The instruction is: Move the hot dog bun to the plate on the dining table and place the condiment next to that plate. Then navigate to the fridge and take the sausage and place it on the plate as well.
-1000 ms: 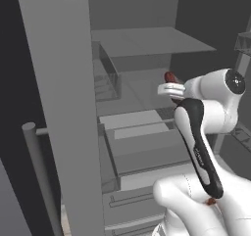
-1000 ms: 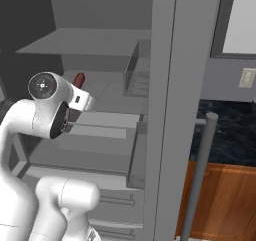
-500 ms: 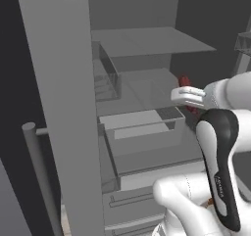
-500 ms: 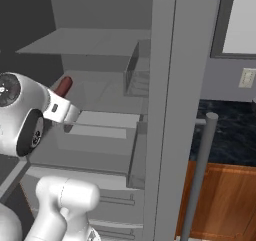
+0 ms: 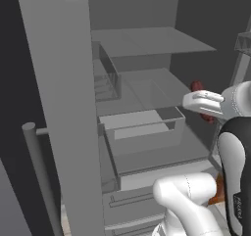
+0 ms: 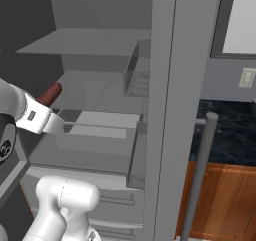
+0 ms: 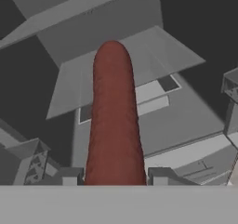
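Note:
The dark red-brown sausage [image 7: 114, 121] stands up between my finger tips in the hand view, and my gripper [image 7: 111, 177] is shut on its middle. The same sausage [image 5: 197, 87] pokes out behind the white hand at the right of the left base view, in front of the open fridge [image 5: 147, 83]. From the right base view the sausage [image 6: 50, 93] and gripper [image 6: 46, 116] sit at the far left, outside the fridge shelves [image 6: 95, 42]. The hot dog bun, plate, condiment and dining table are out of view.
The open fridge door [image 6: 167, 110] with its bar handle [image 6: 200, 170] stands close on one side. A grey drawer [image 5: 142, 127] sits below the glass shelves. A black counter [image 6: 227, 135] over wooden cabinets [image 6: 225, 200] lies beyond the door.
The hand has drawn back out of the fridge with the sausage, sliding right in the left base view and left in the right base view. The grip has not changed.

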